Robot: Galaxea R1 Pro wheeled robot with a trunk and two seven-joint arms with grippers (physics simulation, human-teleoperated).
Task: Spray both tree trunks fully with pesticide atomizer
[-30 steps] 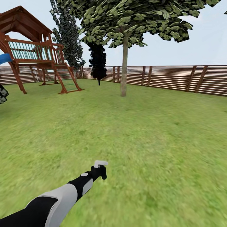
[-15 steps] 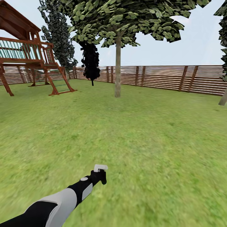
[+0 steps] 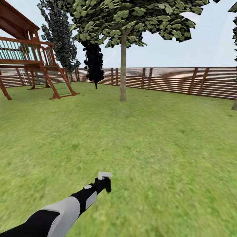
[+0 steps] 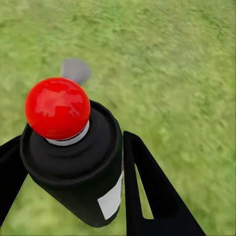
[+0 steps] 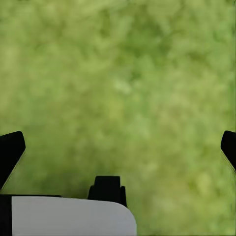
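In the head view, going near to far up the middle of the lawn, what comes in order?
Left arm → left pincer holding the pesticide atomizer → open lawn → tree trunk → wooden fence.

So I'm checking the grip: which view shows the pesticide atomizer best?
The left wrist view: the pesticide atomizer sits large between the left gripper's fingers, red ball on top. The head view shows it small and distant; the right wrist view faces grass.

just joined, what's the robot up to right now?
It's out on the lawn with the left gripper shut on the pesticide atomizer, held out low in front. The right gripper hangs open over grass. One tree trunk stands ahead near the fence, still well out from the bottle; the playset is off to the left. Nothing shows spraying yet.
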